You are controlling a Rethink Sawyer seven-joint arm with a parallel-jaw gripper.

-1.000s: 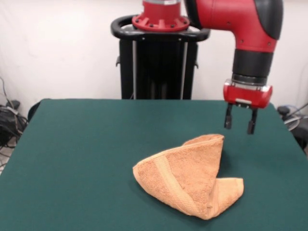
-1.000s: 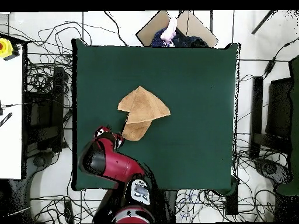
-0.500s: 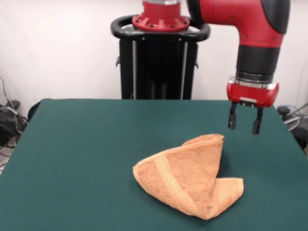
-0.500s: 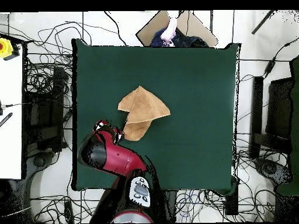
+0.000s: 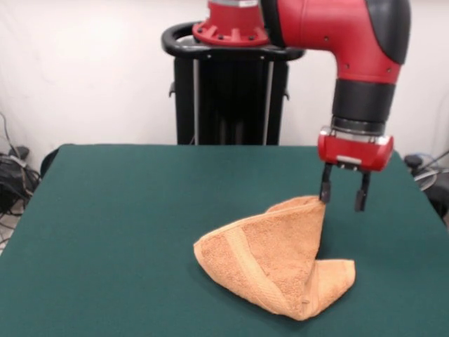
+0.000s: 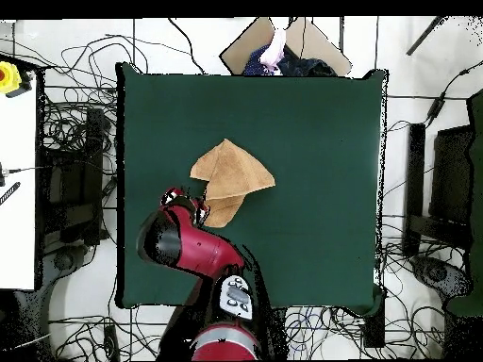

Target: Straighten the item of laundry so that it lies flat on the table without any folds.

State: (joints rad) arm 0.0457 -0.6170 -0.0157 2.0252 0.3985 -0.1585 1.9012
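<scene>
The peach-tan towel (image 5: 273,256) lies folded over on the dark green table (image 5: 112,232), right of centre in the front view, with a raised corner at its far right. In the overhead view the towel (image 6: 231,177) sits left of the table's (image 6: 311,132) centre. My gripper (image 5: 343,196) is open and empty. It hangs about a hand's width above the table at the towel's far right corner, with one finger (image 5: 325,191) close against that corner. In the overhead view the gripper (image 6: 189,205) is mostly hidden under the arm, at the towel's lower left.
The robot pedestal (image 5: 231,91) stands behind the table's far edge. Cables (image 6: 66,123) lie on the floor around the table. A pale pink cloth and a cardboard piece (image 6: 302,42) show beyond the table's top edge in the overhead view.
The gripper drifted right, then came back left to the towel's far right corner. The towel has not moved.
</scene>
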